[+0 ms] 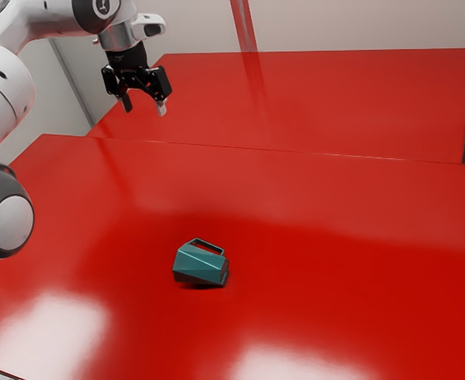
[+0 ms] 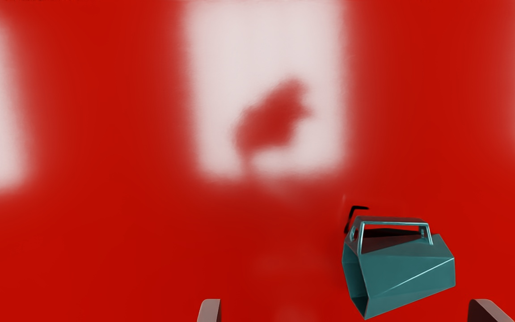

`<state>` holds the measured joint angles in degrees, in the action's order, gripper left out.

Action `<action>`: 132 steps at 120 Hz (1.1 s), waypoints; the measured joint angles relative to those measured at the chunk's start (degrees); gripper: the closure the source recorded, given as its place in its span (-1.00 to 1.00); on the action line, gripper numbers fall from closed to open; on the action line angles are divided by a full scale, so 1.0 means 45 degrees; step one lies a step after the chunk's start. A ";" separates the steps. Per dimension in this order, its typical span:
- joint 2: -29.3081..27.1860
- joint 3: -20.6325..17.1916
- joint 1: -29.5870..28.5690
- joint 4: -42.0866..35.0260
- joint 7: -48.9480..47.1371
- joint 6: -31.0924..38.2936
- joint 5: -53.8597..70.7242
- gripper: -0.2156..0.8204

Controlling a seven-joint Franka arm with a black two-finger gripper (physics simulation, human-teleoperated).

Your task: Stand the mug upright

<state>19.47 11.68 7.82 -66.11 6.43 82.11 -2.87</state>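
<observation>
My gripper [image 1: 145, 109] hangs high over the table in the exterior view, up and to the left of the mug, with nothing held. A faceted teal mug [image 1: 201, 264] lies on its side on the red table, its handle upward. In the wrist view the mug [image 2: 407, 273] shows its dark open mouth at one end and its handle along the upper side. The gripper [image 2: 344, 311] is open, its two fingertips far apart, with the mug well below them.
The glossy red table [image 1: 335, 309] has bright light reflections. Behind it stands a second red surface [image 1: 359, 103] against a pale wall [image 1: 359, 24].
</observation>
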 joint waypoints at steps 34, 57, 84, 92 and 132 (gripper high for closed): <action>-0.0085 0.0040 0.0064 -0.0089 0.0004 0.0050 0.0004 -0.58; -0.1744 -0.0120 0.0266 -0.3249 -0.0031 0.0643 -0.0032 -0.58; -0.3866 0.0002 0.0418 -0.7504 0.0043 0.2211 -0.1064 -0.58; -0.4542 0.0197 0.0419 -0.8912 0.0181 0.2744 -0.1769 -0.58; -0.5626 0.1427 0.0184 -1.2245 0.1704 0.4375 -0.4607 -0.58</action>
<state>-5.85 18.11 8.64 -121.21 14.10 101.79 -23.60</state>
